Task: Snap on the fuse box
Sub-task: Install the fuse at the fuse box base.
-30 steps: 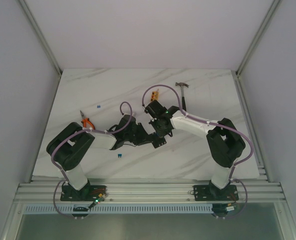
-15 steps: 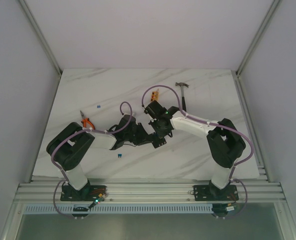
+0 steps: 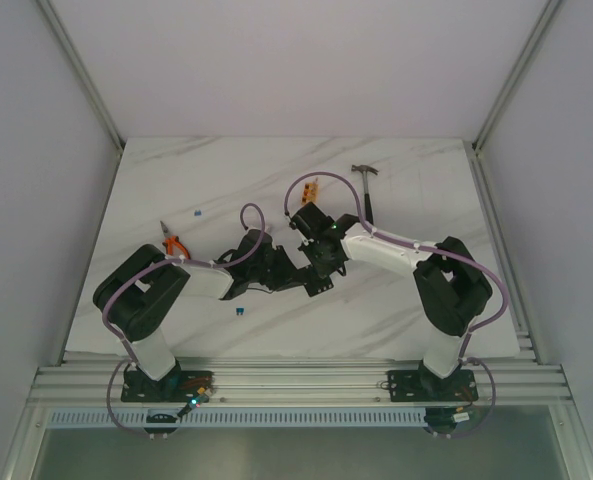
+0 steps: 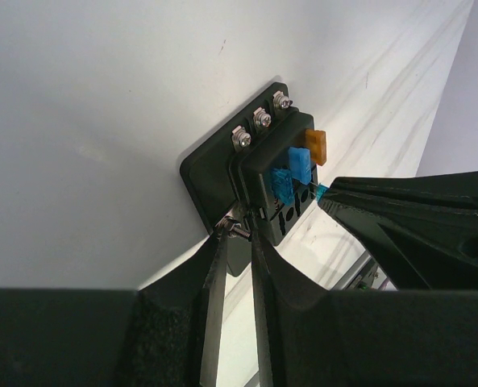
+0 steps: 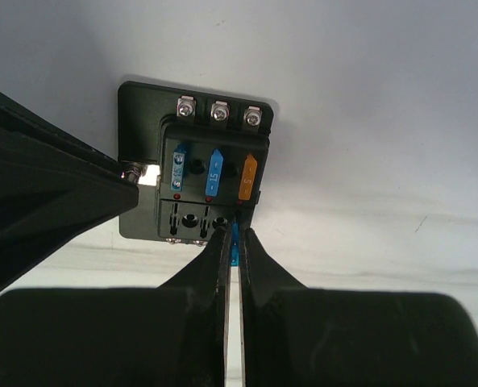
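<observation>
Marble tabletop (image 3: 176, 180) carries fuse box (image 5: 194, 173), hammer (image 3: 367, 190), pliers (image 3: 173, 243).

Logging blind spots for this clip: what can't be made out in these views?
- Top external: fuse box hidden beneath the arms; loose blue speck too small to identify.
- Right wrist: blue fuse in right gripper mostly covered by its fingers; rating unreadable.
- Left wrist: exactly what left gripper pinches at the box's edge, blurred close-up.

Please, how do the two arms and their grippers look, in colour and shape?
The left arm and right arm have black joint housings and white links, with a lilac cable looped along each. The left gripper and right gripper have black, tapering wedge fingers.
</observation>
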Robot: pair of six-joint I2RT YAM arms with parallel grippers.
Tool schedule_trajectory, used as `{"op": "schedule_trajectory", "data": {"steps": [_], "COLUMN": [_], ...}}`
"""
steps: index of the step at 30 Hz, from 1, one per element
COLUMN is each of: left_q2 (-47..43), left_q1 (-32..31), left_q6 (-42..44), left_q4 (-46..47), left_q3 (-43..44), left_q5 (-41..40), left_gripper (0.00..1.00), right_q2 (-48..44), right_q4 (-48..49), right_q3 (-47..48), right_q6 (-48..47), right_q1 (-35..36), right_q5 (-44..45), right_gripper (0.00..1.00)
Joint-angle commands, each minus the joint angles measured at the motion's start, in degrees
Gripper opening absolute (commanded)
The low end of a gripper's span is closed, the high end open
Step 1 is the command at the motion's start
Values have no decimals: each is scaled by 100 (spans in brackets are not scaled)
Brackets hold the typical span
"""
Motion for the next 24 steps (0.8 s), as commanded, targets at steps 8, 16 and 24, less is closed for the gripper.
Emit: {"op": "schedule_trajectory", "data": {"steps": [8, 16, 24], "left_q2": [23, 1, -27], "left_q1": [-6, -4, -8], "left_q6": [22, 18, 18], "left_q4": [-293, -300, -306], "left_q3": [44, 38, 16], "left_q5": [-56, -64, -65], "left_gripper": [27, 27, 27], "right_q2": [105, 58, -135], "right_q4": [269, 347, 272], "right_q3": [-365, -528, -546], "right_q6": [133, 192, 250], "right_q1": [34, 40, 40], "right_q5": [88, 138, 142], "right_gripper": [0, 0, 17]}}
